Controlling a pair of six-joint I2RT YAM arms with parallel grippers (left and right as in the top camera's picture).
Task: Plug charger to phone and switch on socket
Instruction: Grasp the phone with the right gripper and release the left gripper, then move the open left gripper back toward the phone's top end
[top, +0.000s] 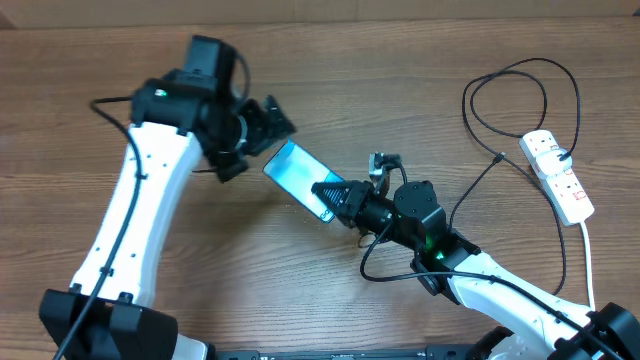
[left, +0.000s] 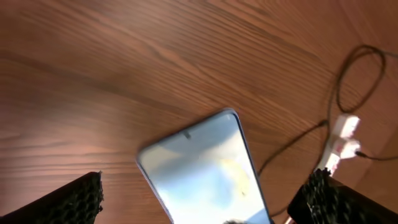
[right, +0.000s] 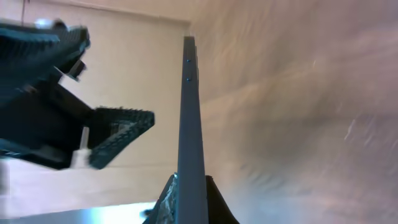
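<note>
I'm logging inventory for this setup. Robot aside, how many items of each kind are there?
Phone: 1
Black cable: 1
Power strip: 1
Total: 3

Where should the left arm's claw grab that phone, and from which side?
The free upper-left end of the phone, pinched across its long edges. The right gripper clamps the other end, and the open left gripper faces this one, fingers either side: come straight in lengthwise.
</note>
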